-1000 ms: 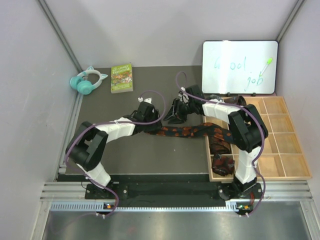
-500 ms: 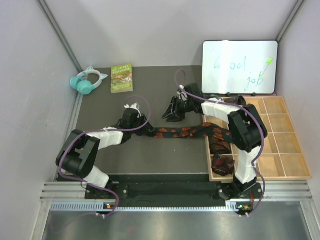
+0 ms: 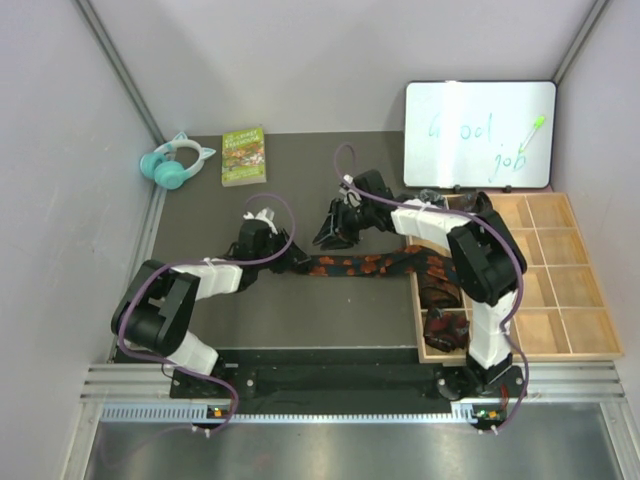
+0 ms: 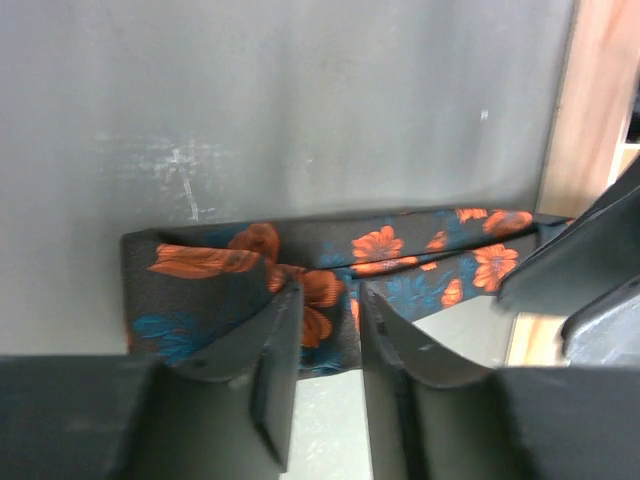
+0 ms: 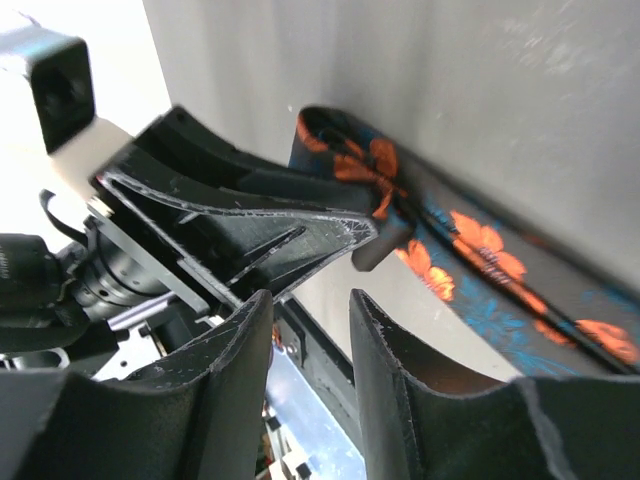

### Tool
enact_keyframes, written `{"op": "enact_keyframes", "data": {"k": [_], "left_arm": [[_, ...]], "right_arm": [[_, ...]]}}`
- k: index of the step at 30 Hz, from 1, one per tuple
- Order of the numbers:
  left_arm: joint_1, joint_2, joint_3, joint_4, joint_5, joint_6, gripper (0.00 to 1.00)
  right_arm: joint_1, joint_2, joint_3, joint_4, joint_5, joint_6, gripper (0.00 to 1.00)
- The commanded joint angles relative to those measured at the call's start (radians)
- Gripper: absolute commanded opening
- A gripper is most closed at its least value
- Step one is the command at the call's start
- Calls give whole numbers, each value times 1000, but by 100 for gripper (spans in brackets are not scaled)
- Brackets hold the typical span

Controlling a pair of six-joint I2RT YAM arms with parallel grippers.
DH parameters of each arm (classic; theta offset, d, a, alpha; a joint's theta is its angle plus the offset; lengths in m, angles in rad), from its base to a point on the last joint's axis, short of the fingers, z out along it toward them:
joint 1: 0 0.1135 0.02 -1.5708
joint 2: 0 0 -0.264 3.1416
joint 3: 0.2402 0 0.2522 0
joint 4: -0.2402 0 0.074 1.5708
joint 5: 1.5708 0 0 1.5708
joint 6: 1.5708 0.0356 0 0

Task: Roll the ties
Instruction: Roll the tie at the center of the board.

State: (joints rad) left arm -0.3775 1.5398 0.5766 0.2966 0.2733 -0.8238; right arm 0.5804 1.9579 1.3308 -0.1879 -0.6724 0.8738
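Observation:
A black tie with orange-red blotches [image 3: 370, 266] lies stretched across the dark mat, from my left gripper to the wooden tray [image 3: 565, 345]. My left gripper [image 3: 290, 257] is at its left end. In the left wrist view its jaws [image 4: 328, 295] stand narrowly apart with the folded end of the tie [image 4: 400, 250] between them. My right gripper [image 3: 327, 235] hovers just beyond the tie, slightly open and empty [image 5: 310, 300]. The right wrist view shows the tie [image 5: 470, 250] and the left gripper [image 5: 250, 215]. Two dark rolled ties [image 3: 440, 290] [image 3: 445, 328] sit in the tray's left compartments.
A whiteboard [image 3: 480, 135] stands at the back right behind the tray. A green book [image 3: 243, 155] and teal headphones [image 3: 175, 162] lie at the back left. Grey walls close in both sides. The tray's edge [image 4: 590, 120] shows in the left wrist view.
My left gripper has moved slightly left at the tie's end, and the tie has stayed straight. My right gripper has shifted left along the tie.

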Motion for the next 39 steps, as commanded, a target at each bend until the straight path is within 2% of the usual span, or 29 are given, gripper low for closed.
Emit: {"op": "enact_keyframes", "data": {"k": [1,8,10,15,21,23,26,39], "left_arm": [[15,-15,-23,87,33,-12,38],[60,40,-73,229,109,-90,39],[63,58,-80,254,113,-98,39],[80,69,-106,308,130,-135,41],[92,69,-126,329,132,-138,29],[95,72,-130,334,133,-146,22],[101,72,-130,340,139,-146,18],[111,88,-133,351,147,-141,16]], "right_arm": [[36,-10,22,31,13,14,37],[87,-39,-30,61,34,22,33],[98,-28,-36,83,34,39,28],[110,-10,-73,174,37,94,26],[142,4,-82,261,91,140,13],[150,16,-90,289,109,151,10],[164,30,-99,312,131,166,6],[164,105,-117,311,163,145,0]]}}
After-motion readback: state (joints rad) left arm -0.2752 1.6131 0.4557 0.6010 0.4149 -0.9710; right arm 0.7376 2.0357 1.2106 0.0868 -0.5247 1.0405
